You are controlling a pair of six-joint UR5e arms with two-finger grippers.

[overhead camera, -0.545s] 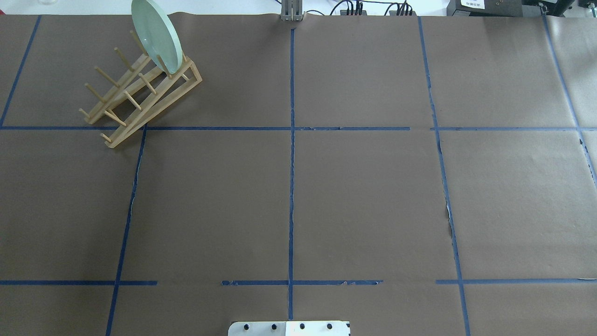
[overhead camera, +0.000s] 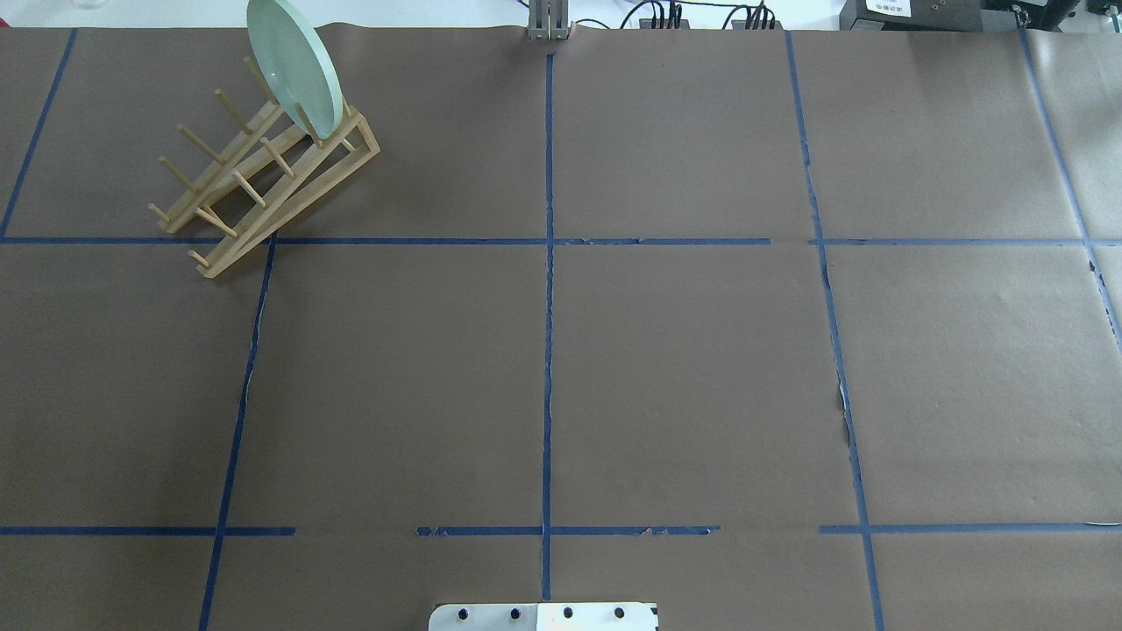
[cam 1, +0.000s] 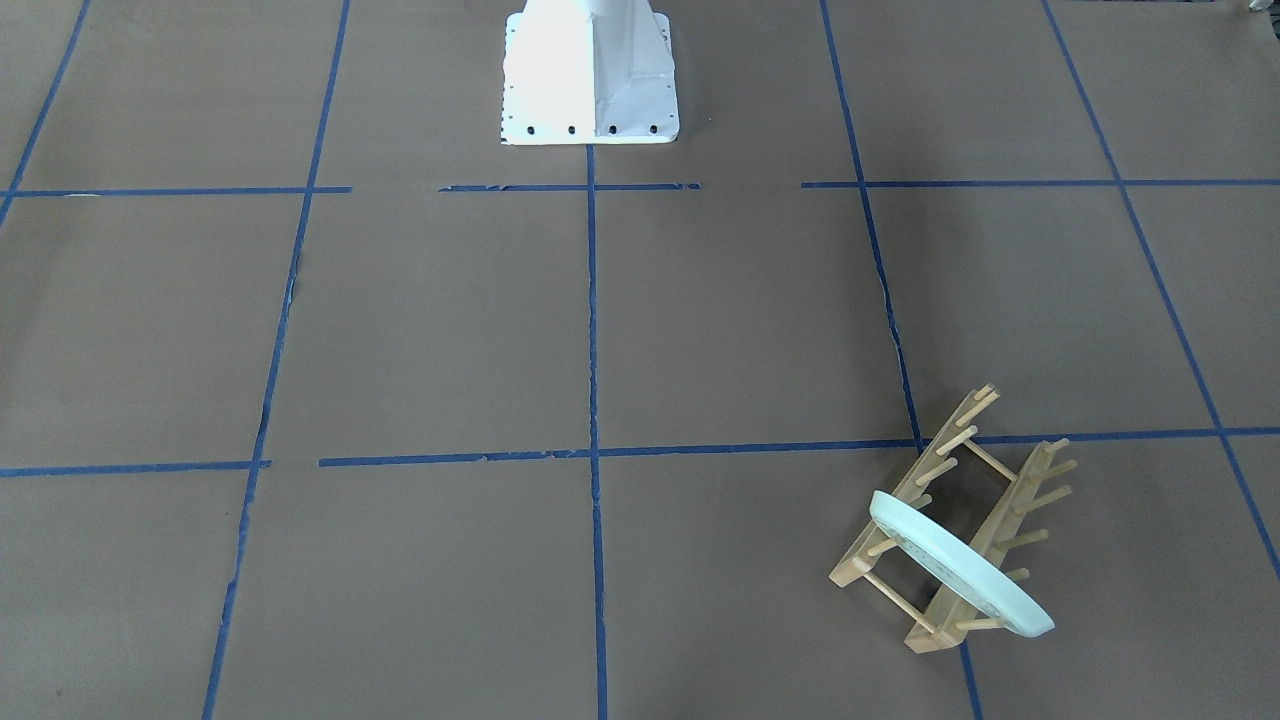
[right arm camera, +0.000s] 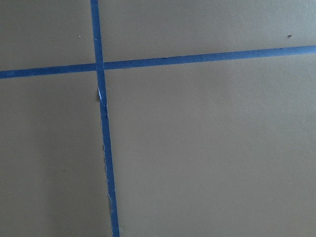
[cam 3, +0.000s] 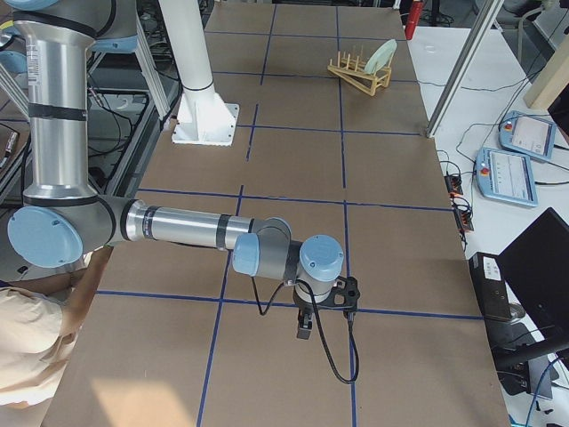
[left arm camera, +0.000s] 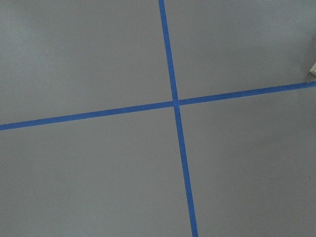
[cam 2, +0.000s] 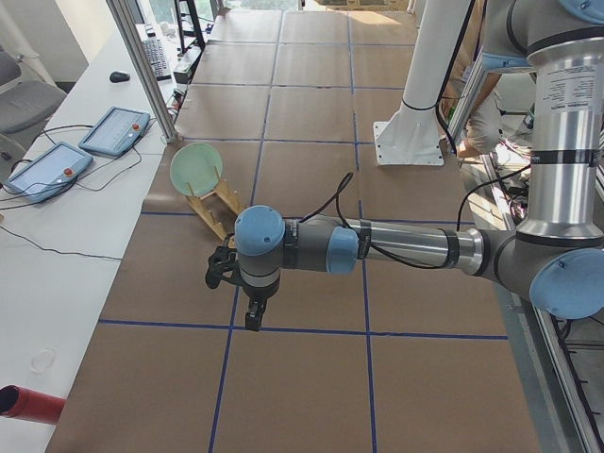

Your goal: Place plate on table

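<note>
Robot workcell seen from several cams; brown paper-covered table (overhead camera: 684, 368) marked into big squares w/ blue tape. Pale mint-green plate (overhead camera: 294, 66) stands on edge, tilted, in the end slot of a light wooden peg rack (overhead camera: 241, 245), the slot farthest from the robot; its rim sits between the pegs, not on the paper. Rack and plate are at the far left part of the table, the rack set at an angle across a tape line.

Left gripper (cam 2: 252, 321) hangs pointing down from the near arm in the left side view, over the paper near a tape line, well apart from rack and plate; it holds nothing, but whether its fingers are apart or together cannot be told. Right gripper (cam 3: 303, 329) hangs the same way in the right side view, far from the plate, w/ nothing in it; finger spacing likewise cannot be told.

Both wrist cams show paper w/ crossing tape, the left one also a bit of the rack at its right edge. White robot base (cam 1: 590, 90) is bolted at the table's near-middle edge. White label (overhead camera: 887, 7) on a black box beyond the table; its print is too small to read.
</note>
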